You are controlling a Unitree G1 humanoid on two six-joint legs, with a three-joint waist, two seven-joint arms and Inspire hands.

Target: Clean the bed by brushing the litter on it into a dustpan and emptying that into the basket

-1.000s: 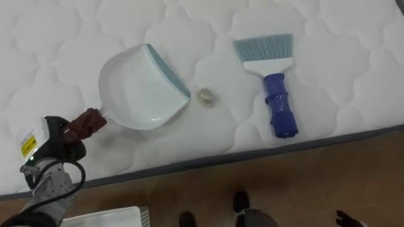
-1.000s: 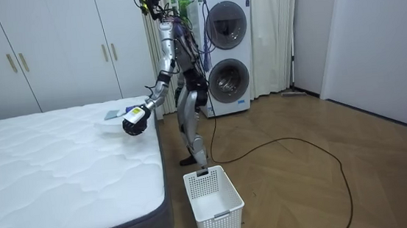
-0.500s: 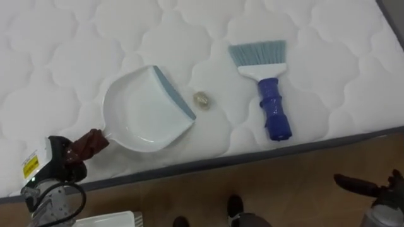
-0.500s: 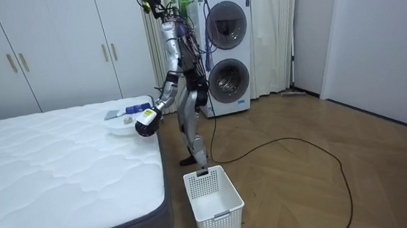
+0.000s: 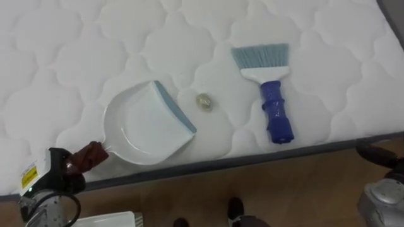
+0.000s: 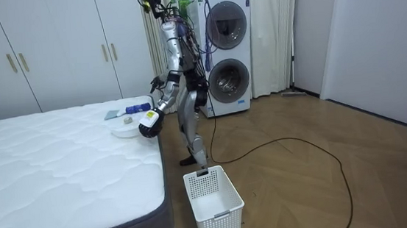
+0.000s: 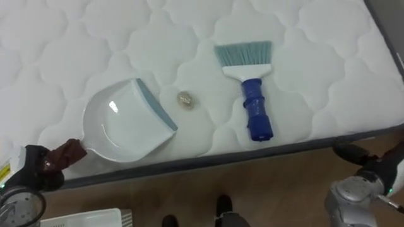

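Observation:
A white dustpan with a grey-blue lip lies on the white quilted mattress, close to its near edge. My left hand is shut on its brown handle at the lower left. A small crumpled ball of litter rests just right of the pan's lip, apart from it. Further right lies a brush with a blue handle and pale bristles pointing away from me. My right hand is held higher than the mattress, beyond the bed edge at the lower right, fingers relaxed, holding nothing. In the room view I stand at the bed's side, left hand at the mattress edge.
A grey band runs along the mattress edge, with wooden floor below it. A white slatted basket stands on the floor by my feet. Wardrobes and a stacked washer and dryer line the wall behind.
My left hand has drawn the dustpan back towards the bed's near edge. My right hand has risen into the lower right. The eye views have shifted.

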